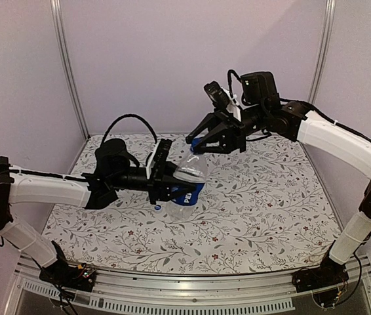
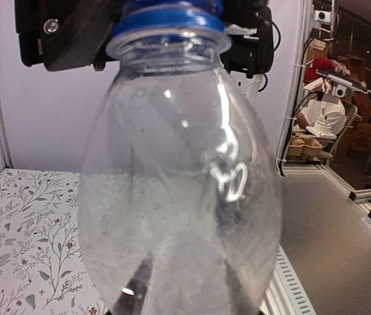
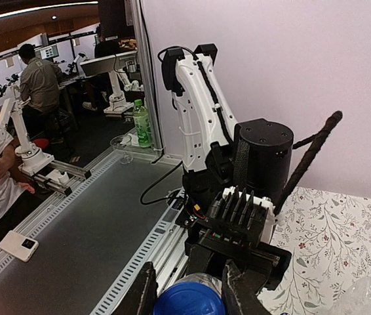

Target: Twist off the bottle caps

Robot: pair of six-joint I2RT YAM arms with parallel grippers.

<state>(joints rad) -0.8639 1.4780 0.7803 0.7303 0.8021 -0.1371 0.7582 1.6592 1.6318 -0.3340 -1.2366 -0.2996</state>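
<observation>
My left gripper (image 1: 174, 187) is shut on the body of the clear bottle with the dark blue label (image 1: 194, 190) and holds it tilted above the table, neck toward the back right. In the left wrist view the bottle (image 2: 179, 197) fills the frame, with my left gripper (image 2: 185, 289) seen dimly through it. My right gripper (image 1: 196, 146) is shut on its blue cap (image 1: 194, 148). In the right wrist view the blue cap (image 3: 189, 299) sits between the two black fingers (image 3: 143, 295) of my right gripper (image 3: 189, 295). The cap also shows in the left wrist view (image 2: 166, 18).
The floral tablecloth (image 1: 271, 210) covers the table, with purple walls behind and at the sides. Part of a clear plastic bottle (image 3: 369, 292) lies on the cloth at the lower right edge of the right wrist view. A metal rail (image 1: 192, 295) runs along the near edge.
</observation>
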